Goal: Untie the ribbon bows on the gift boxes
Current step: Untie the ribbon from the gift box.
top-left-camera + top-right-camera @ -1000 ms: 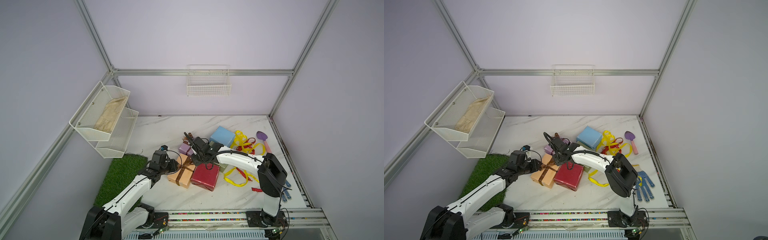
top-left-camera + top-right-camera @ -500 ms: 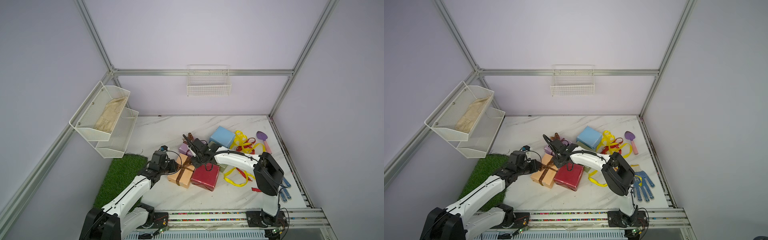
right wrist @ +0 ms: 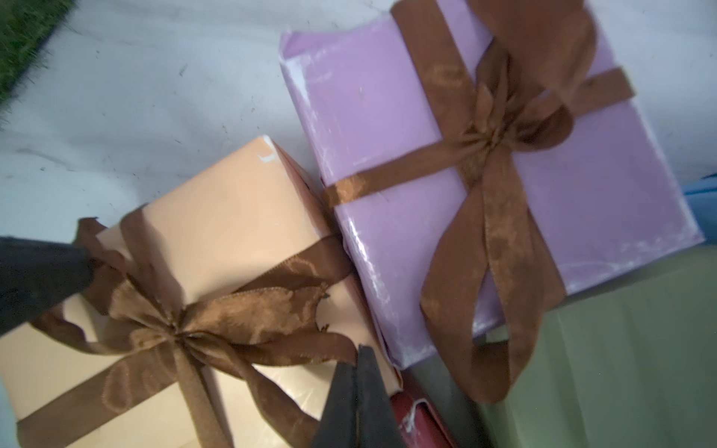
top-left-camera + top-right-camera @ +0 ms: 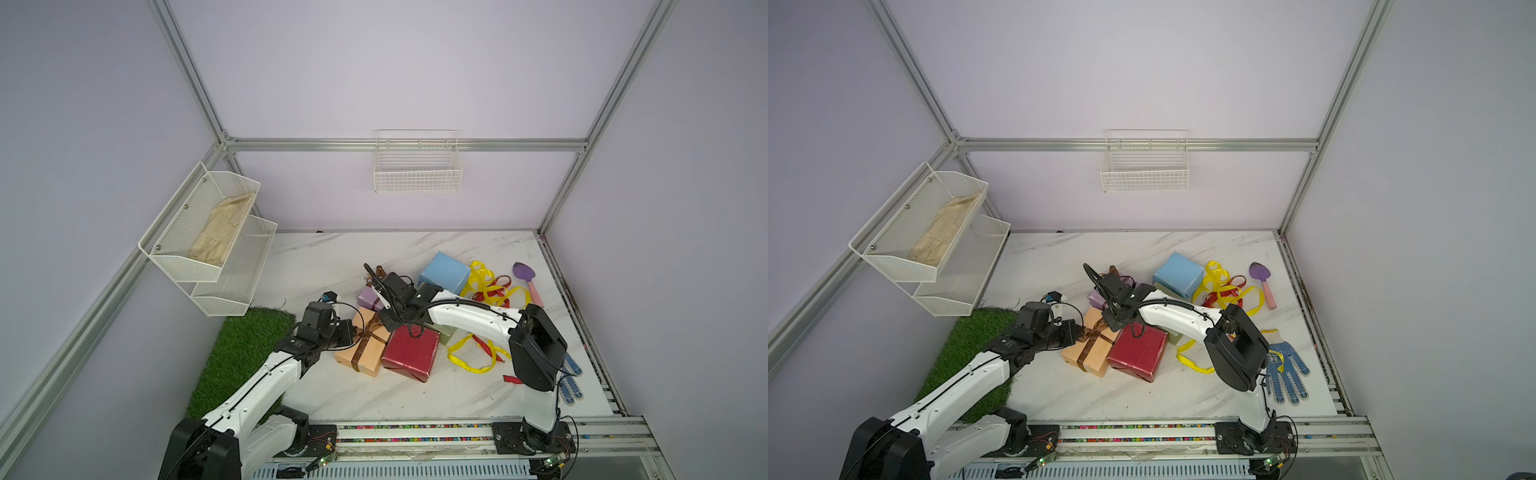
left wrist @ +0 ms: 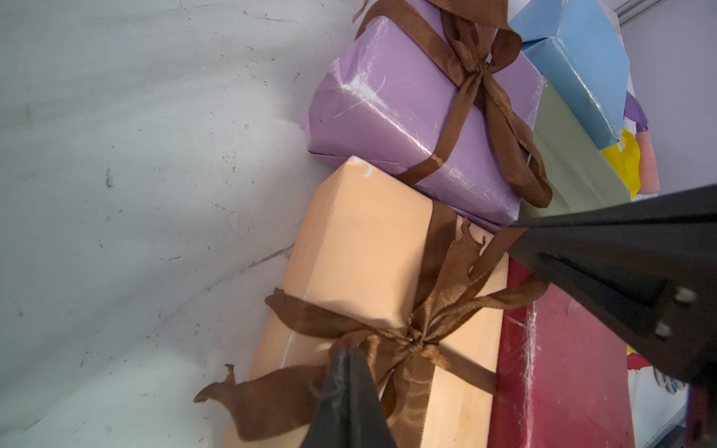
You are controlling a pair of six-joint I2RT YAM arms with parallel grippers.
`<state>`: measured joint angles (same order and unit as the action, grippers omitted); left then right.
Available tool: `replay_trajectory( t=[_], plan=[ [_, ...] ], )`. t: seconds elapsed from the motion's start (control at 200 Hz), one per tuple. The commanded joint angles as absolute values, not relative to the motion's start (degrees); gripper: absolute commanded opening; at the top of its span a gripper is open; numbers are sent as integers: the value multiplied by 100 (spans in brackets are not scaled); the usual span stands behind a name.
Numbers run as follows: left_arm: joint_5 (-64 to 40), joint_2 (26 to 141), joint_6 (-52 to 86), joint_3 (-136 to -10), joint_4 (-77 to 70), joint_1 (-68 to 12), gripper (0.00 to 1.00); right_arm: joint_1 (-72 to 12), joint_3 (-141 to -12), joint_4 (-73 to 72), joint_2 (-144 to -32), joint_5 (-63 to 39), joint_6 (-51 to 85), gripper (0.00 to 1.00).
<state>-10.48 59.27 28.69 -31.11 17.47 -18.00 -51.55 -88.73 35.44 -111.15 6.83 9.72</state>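
Fingers [image 5: 345, 399] closed — pinching crinkled brown bow [image 5: 419, 337].

White marble tabletop [image 4: 374, 257]. Near-left corner: green turf mat [image 4: 241, 353] lying flat. Centre cluster, boxes packed together: peach-orange box [image 4: 376, 355] (brown bow [image 5: 417, 341] tied on top), dark red box [image 4: 411, 353] against its right side, lilac box [image 4: 368, 297] just behind, olive green box [image 4: 1173, 336] mostly hidden, light blue box [image 4: 444, 276] furthest back, tilted. Right of the cluster: loose yellow ribbons [image 4: 478, 274] tangled with a red ribbon [image 4: 490, 297], purple trowel [image 4: 524, 276], blue-dotted knit glove [image 4: 1285, 370] near the front edge.
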Motion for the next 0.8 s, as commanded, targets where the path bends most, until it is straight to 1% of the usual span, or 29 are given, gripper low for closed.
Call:
replay_trajectory(
  t=[0.0, 0.08, 0.245, 0.435, 0.475, 0.52, 0.57, 0.595, 0.695, 0.795],
  plan=[
    [-1273, 5779, 2711, -2983, 1660, -1771, 3, -5177, -9262, 3342, -11410, 674, 775, 3],
    [-1326, 5709, 2733, -2963, 1656, -1767, 0, -5180, -9439, 3340, -11618, 605, 778, 3],
    [-1358, 5532, 2759, -2869, 1653, -1767, 0, -5181, -9631, 3226, -11825, 589, 773, 3],
    [-1313, 5345, 2804, -2818, 1660, -1767, 0, -5178, -9482, 3066, -11684, 589, 831, 2],
    [-1268, 5344, 2808, -2834, 1688, -1767, 9, -5181, -9374, 2988, -11602, 572, 843, 2],
    [-1247, 5335, 2825, -2861, 1719, -1768, 16, -5178, -9242, 2905, -11506, 563, 860, 1],
    [-1231, 5336, 2830, -2917, 1750, -1767, 32, -5177, -9101, 2815, -11384, 545, 886, 0],
    [-1228, 5339, 2823, -2953, 1772, -1767, 37, -5179, -9032, 2763, -11316, 537, 895, 0],
    [-1200, 5344, 2766, -3121, 1843, -1767, 45, -5177, -8745, 2509, -11059, 527, 923, 0],
    [-1173, 5416, 2701, -3280, 1814, -1768, 47, -5177, -8525, 2338, -10839, 474, 932, 0]
  ],
)
